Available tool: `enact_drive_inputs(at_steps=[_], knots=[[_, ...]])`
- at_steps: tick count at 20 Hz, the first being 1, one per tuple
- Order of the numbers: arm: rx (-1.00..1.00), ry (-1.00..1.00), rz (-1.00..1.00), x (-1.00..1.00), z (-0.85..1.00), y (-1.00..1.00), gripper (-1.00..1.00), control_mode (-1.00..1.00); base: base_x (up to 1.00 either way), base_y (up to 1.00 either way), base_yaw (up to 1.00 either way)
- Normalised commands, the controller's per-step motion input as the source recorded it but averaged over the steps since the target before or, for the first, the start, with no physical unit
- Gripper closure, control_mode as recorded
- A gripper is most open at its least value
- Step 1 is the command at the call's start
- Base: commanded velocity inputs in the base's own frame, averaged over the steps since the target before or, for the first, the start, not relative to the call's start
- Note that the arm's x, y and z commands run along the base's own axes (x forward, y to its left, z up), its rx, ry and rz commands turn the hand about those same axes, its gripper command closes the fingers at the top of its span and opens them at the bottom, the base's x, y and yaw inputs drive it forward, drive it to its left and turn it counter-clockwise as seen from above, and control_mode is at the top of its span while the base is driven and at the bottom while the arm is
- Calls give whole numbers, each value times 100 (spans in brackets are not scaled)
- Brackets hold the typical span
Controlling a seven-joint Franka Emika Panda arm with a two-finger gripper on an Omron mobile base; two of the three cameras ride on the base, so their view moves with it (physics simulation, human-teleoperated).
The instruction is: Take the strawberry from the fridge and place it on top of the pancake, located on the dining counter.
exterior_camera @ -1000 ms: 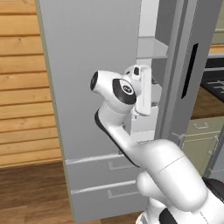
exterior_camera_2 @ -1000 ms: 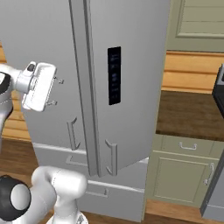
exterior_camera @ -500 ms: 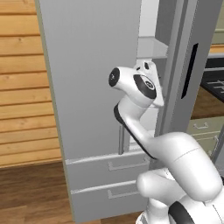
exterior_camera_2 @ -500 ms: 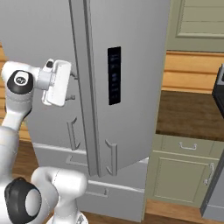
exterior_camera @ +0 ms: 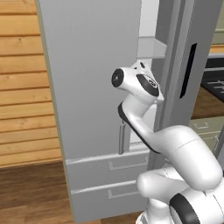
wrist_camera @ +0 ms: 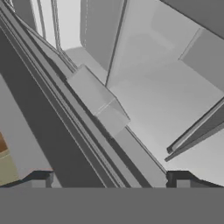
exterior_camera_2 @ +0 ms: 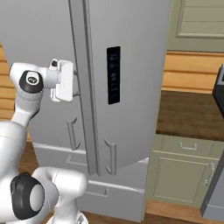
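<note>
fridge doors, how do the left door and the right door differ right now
The fridge's right door is swung open, so a pale shelf shows in the gap; the left door looks closed. The right door carries a dark vertical control panel; the left door's face is plain. The gripper reaches in past the right door's edge, not the left's. Both are light grey with short vertical bar handles near the bottom.

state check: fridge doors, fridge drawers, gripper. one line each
fridge: right door swung partway open, pale shelved interior showing in the gap; left door looks closed
lower drawers: both closed
gripper: open, empty, pointed into the fridge gap
</note>
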Motion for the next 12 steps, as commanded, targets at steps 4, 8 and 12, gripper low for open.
enact_drive_inputs(at_steps=[4,8,12], knots=[[0,11,-13,-12,0,-71,-100,-100,0,0,0],[0,7,-18,-40,0,-80,-100,-100,0,0,0],[0,7,-17,-39,0,-89,-100,-100,0,0,0]])
